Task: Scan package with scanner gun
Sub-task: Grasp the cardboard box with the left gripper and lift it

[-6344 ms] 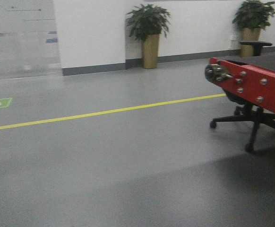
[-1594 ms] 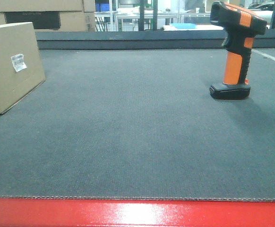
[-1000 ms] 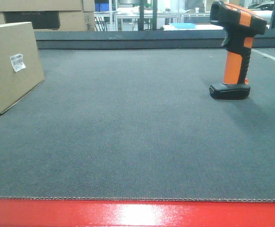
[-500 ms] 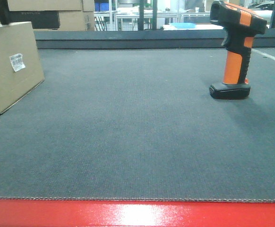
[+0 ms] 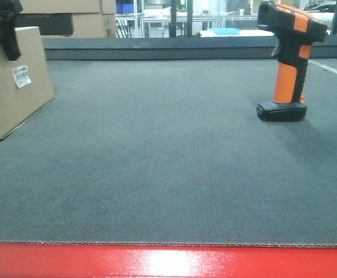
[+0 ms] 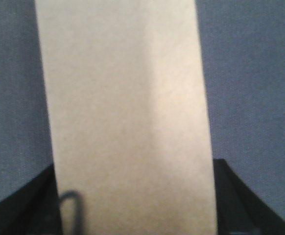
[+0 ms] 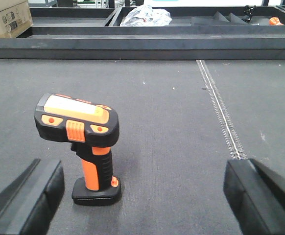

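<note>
Left gripper (image 6: 132, 205) straddles the package (image 5: 15, 92), right gripper (image 7: 142, 171) spread wide
Whether the left fingers (image 6: 20, 213) press the package, I cannot tell; it sits at the front view's left edge, scanner gun (image 5: 287, 58) upright upper right on the grey mat (image 5: 157, 162)

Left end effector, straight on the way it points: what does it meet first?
The package: its tan face fills the gap between the fingers of the left end effector in the wrist view. The fingers would likely pass beside it; remaining depth is unclear.
</note>
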